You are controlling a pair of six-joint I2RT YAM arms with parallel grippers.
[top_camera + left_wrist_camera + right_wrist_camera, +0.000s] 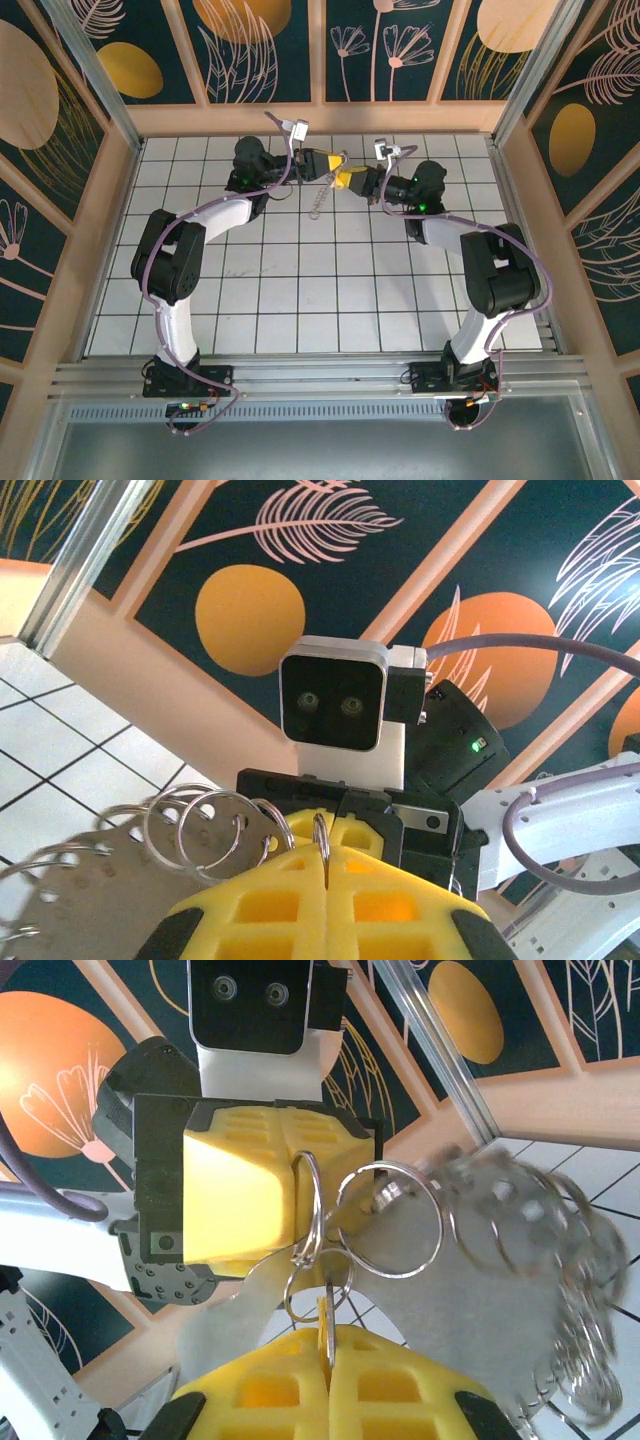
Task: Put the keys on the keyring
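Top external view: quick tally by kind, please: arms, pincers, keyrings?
Arms: 2, left arm and right arm
Pincers: 2, left pincer and right pincer, both shut
Keyrings: 1, the keyring hanging where they meet
Total: 5

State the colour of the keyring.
Silvery grey metal; the keyring shows best in the right wrist view.

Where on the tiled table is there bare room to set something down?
Bare tiles of the table span the near middle between left arm and right arm, plus both far corners. Crowded: far middle, where left gripper and right gripper meet with the keyring.
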